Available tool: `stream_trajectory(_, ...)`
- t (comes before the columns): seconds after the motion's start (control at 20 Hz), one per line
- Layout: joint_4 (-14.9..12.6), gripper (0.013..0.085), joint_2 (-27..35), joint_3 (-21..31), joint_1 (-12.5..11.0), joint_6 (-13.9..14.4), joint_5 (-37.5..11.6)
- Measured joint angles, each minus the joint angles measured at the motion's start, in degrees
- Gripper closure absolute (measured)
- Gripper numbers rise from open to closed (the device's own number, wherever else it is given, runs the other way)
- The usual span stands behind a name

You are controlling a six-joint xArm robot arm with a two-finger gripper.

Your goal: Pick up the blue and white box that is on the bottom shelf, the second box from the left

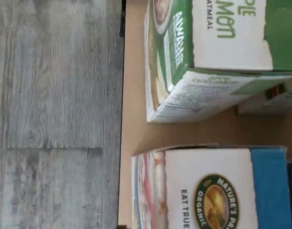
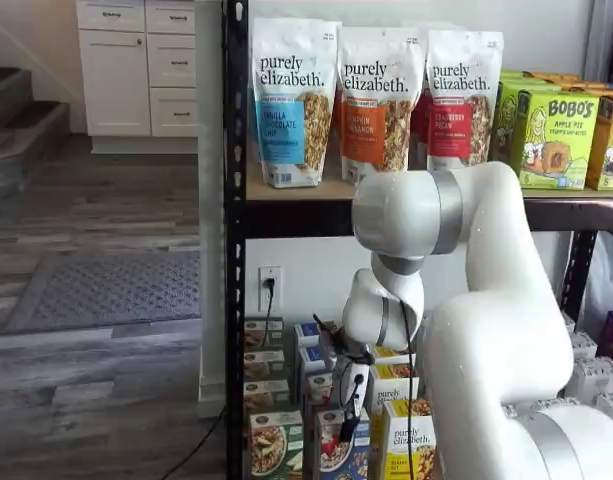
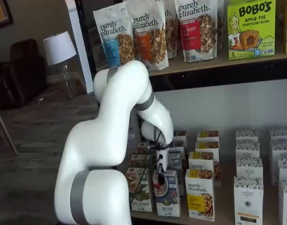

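A: Although the gripper [image 3: 159,174] is seen in both shelf views hanging just above the front row, only dark fingers [image 2: 348,428] side-on are made out, so whether they are parted or closed cannot be told; nothing appears to be held.

B: And the blue and white box [image 3: 166,193]?

A: It is found at the front edge of the bottom shelf [image 3: 218,216], directly under the fingers, upright. In the wrist view its white top with a blue side [image 1: 217,188] is shown.

B: How would it be expected to handle?

A: Light, stiff cardboard is judged, with thin walls that could be dented if squeezed hard. The 2 broad faces near the top would best be taken.

B: What is in the way?

A: A green-and-white box [image 3: 139,188] is set just beside it on 1 flank, a yellow-and-white box [image 3: 200,193] on the other, and more boxes are lined up behind. Little room for the fingers is left.
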Motion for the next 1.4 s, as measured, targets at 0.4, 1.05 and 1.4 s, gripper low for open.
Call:
stream_trajectory(0.4, -3.1, 0.013, 0.8, -0.4, -0.1, 2.5, 0.5)
stream_trajectory(1.05, -6.9, 0.025, 1.3, -0.5, -0.2, 5.7, 1.2)
stream_trajectory(1.4, -7.0, 0.033, 0.9, 0.8, 0.1, 5.9, -1.0)
